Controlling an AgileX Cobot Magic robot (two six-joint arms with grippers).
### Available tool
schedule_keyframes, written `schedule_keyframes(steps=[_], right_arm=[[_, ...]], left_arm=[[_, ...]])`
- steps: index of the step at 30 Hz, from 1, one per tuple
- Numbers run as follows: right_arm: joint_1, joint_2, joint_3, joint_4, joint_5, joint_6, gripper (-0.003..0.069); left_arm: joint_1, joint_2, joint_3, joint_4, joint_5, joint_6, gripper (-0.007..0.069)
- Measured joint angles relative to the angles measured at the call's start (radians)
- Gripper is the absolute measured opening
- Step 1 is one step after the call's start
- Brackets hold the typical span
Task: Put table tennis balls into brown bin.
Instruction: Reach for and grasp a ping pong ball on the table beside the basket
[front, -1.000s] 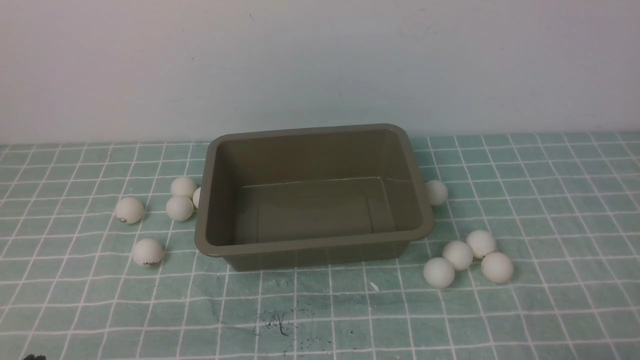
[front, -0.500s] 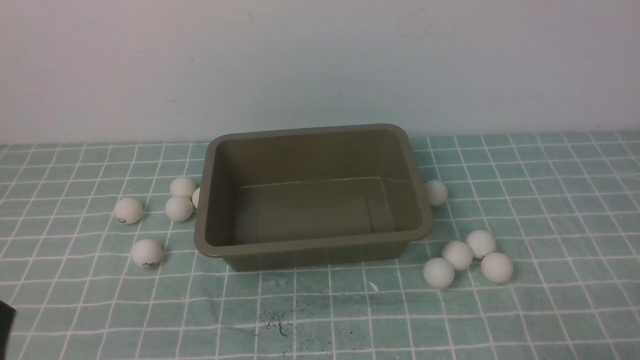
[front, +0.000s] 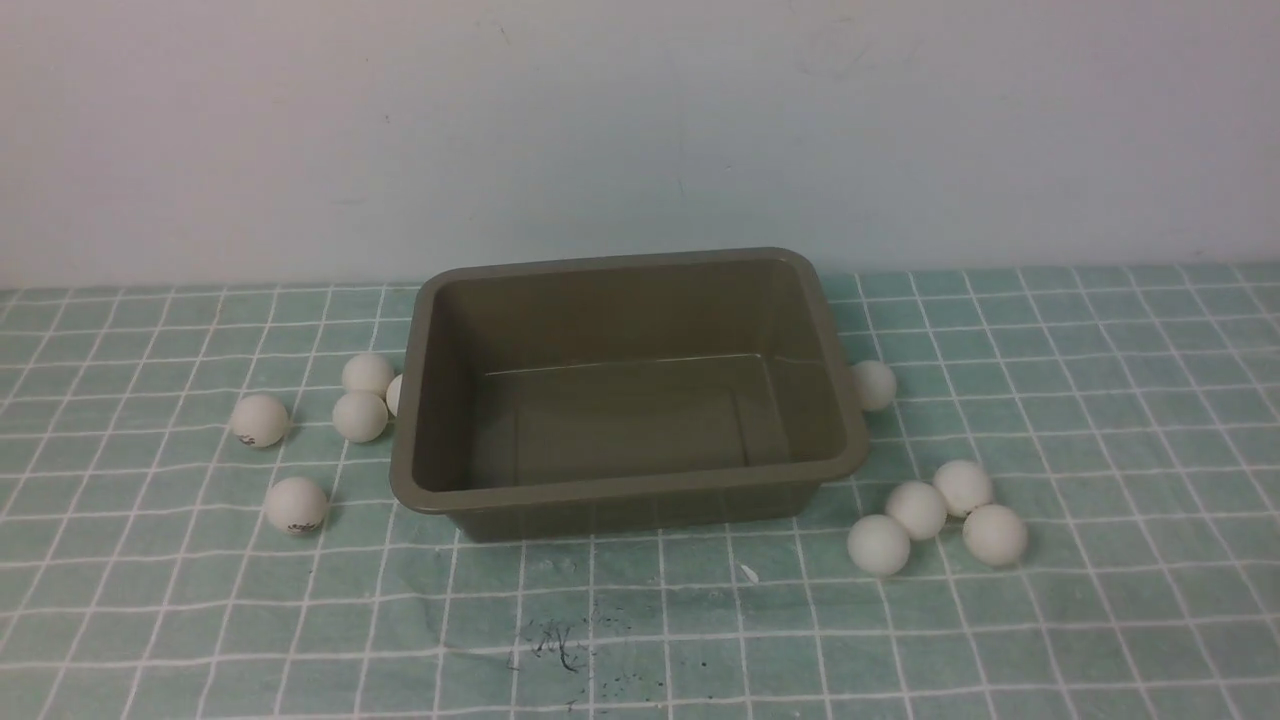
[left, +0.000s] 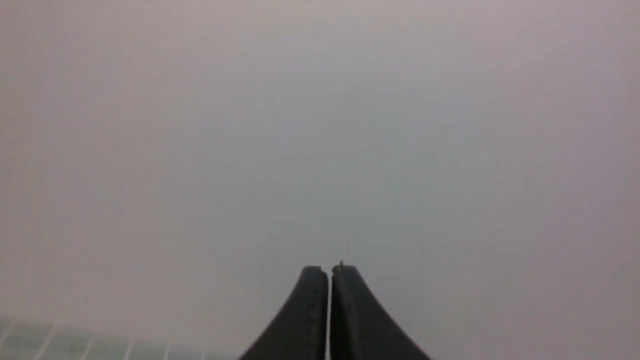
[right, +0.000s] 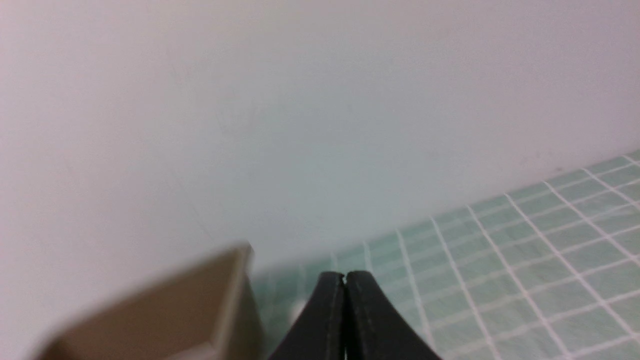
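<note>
The brown bin stands empty in the middle of the checked cloth. Several white table tennis balls lie on the cloth to its left, one farthest out and one nearer the front. More lie to its right: one ball against the bin's side and a cluster near the front corner. Neither gripper appears in the front view. My left gripper is shut on nothing and faces the bare wall. My right gripper is shut on nothing, with the bin's corner beside it.
A pale wall rises right behind the bin. The green checked cloth covers the table, with dark ink marks and a small white scrap in front of the bin.
A dark part of the left arm that showed at the front view's lower left edge has gone out of view. Bin and balls have not moved.
</note>
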Motion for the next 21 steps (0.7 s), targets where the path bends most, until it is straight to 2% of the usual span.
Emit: schedule_keyframes(steps=[1,4,8,11,15,16,17,19,21], right_arm=[[0.000,0.000,0.000,0.075,-0.052,0.029,-0.0013],[0.000,0.000,0.000,0.190,-0.122,0.041,-0.0013],[0.000,0.000,0.000,0.231,-0.148,0.014,-0.0013],[0.000,0.000,-0.002,0.246,-0.151,0.040,-0.0013],[0.003,0.012,-0.117,0.153,0.112,0.009,-0.0013],[0.005,0.052,-0.205,0.075,0.240,-0.017,-0.0013],[0.005,0.069,-0.232,0.065,0.275,-0.025,-0.0013],[0.009,0.229,-0.409,-0.061,0.492,-0.059,-0.0013],[0.009,0.293,-0.467,-0.099,0.556,-0.067,-0.0013]], left_arm=[[0.000,0.125,-0.079,0.050,0.170,0.005,-0.0005],[0.000,0.398,-0.185,0.143,0.411,0.033,-0.0005],[0.000,0.713,-0.241,0.226,0.547,0.073,-0.0005],[0.000,0.884,-0.285,0.236,0.589,0.077,-0.0005],[0.000,1.050,-0.361,0.249,0.596,0.078,-0.0005],[0.000,1.101,-0.398,0.256,0.607,0.079,-0.0005],[0.000,1.117,-0.409,0.258,0.610,0.079,-0.0005],[0.000,1.228,-0.486,0.261,0.636,0.083,-0.0005],[0.000,1.262,-0.519,0.263,0.640,0.084,-0.0005]])
